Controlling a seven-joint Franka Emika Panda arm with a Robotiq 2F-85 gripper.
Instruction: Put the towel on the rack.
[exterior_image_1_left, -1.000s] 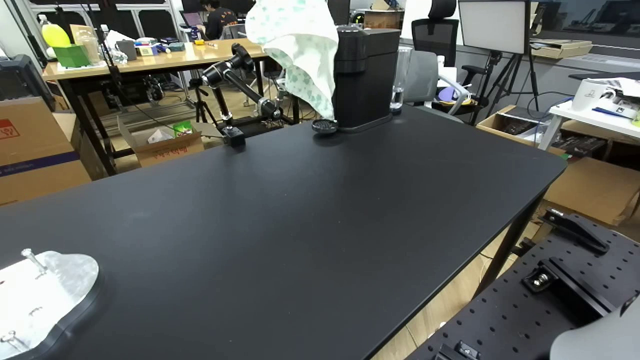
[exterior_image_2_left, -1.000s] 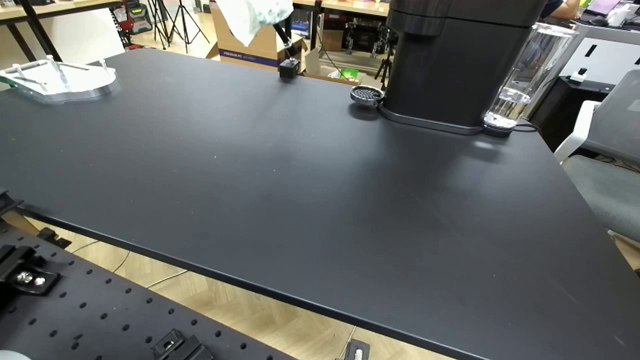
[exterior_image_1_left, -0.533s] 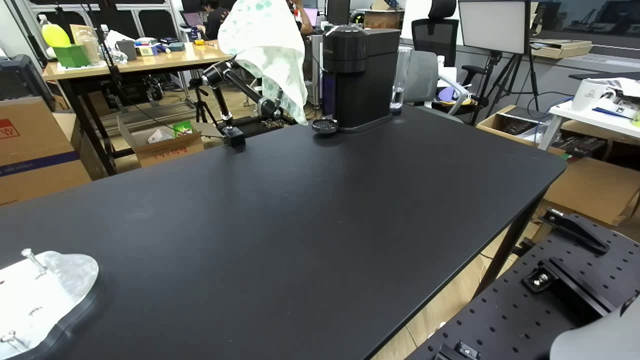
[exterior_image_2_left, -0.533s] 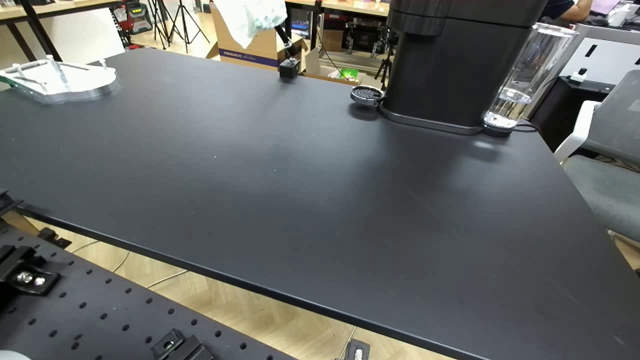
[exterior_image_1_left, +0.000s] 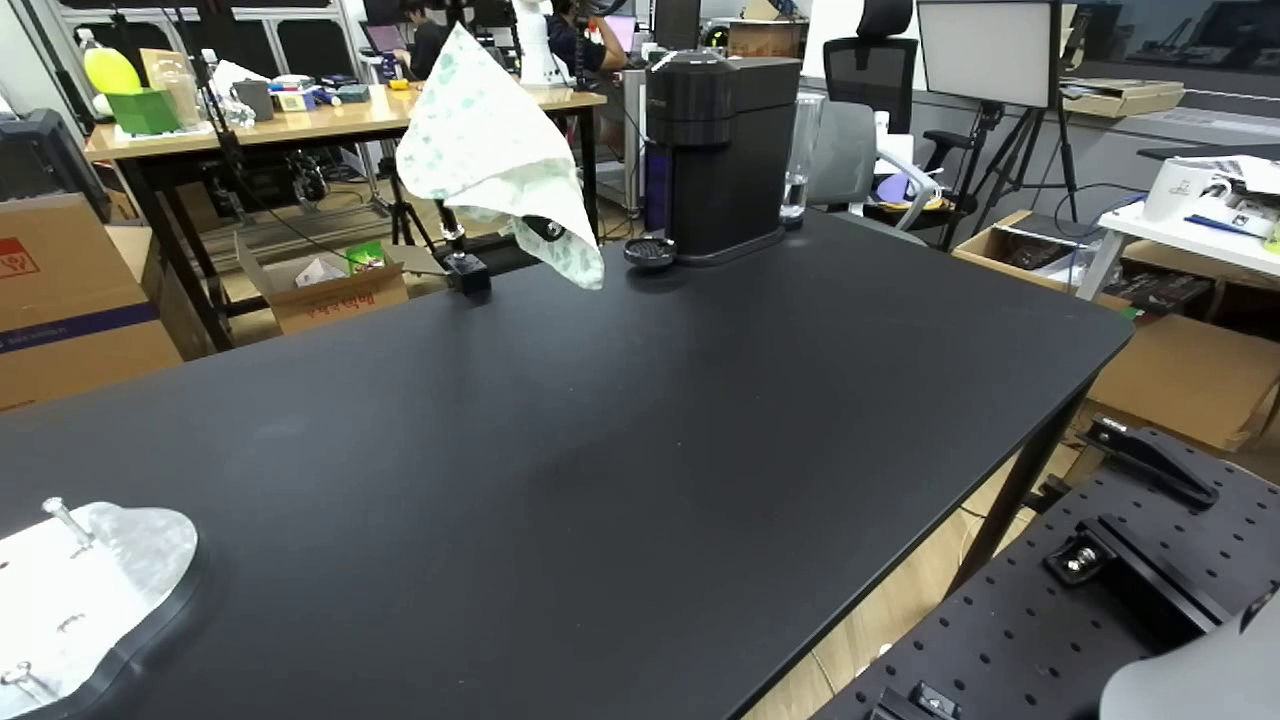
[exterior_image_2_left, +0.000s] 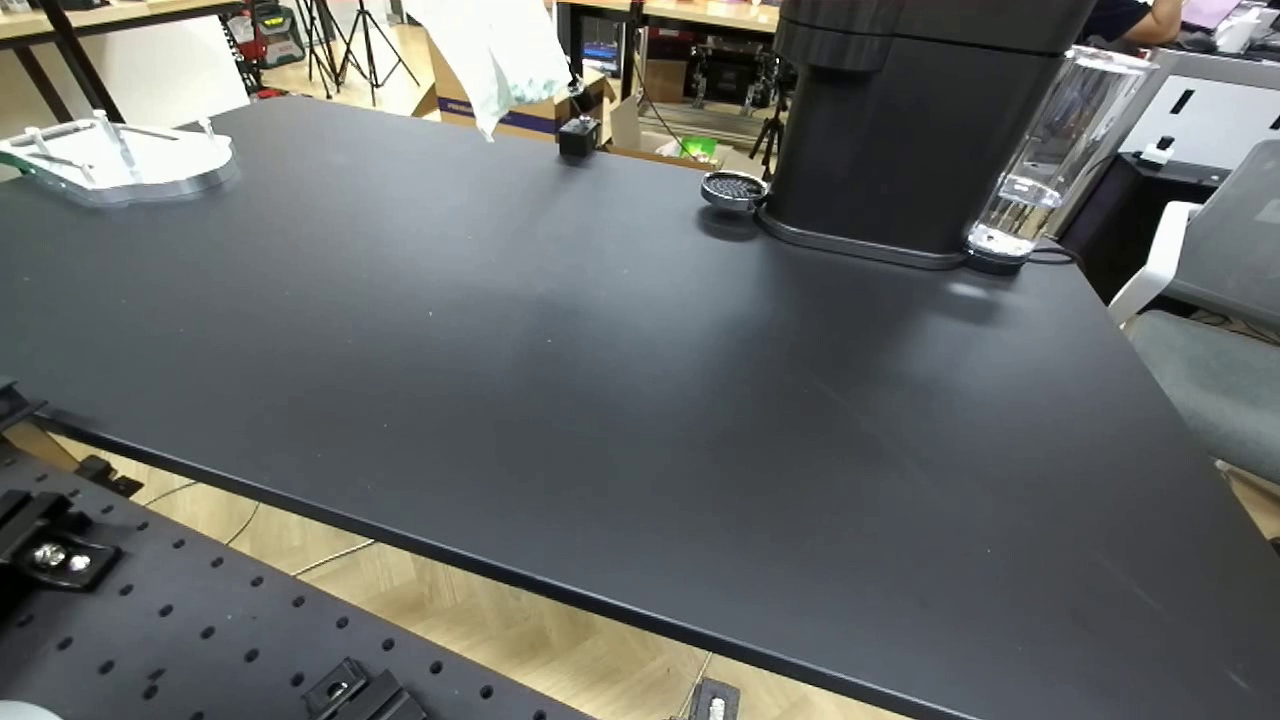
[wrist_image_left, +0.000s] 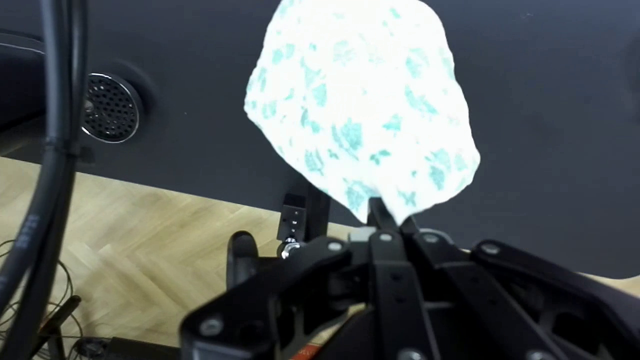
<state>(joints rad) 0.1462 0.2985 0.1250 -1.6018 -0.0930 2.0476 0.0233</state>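
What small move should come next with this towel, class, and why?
Probably lower the towel slightly before letting go. The gripper pinches one end; in an exterior view the rest partly hides the black clamp arm, perhaps the rack. Whether cloth and arm touch is unclear, so opening now might drop it.

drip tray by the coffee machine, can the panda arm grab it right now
Probably not: its gripper is shut on the towel and would need to let go first, though the towel hangs clear of the drip tray.
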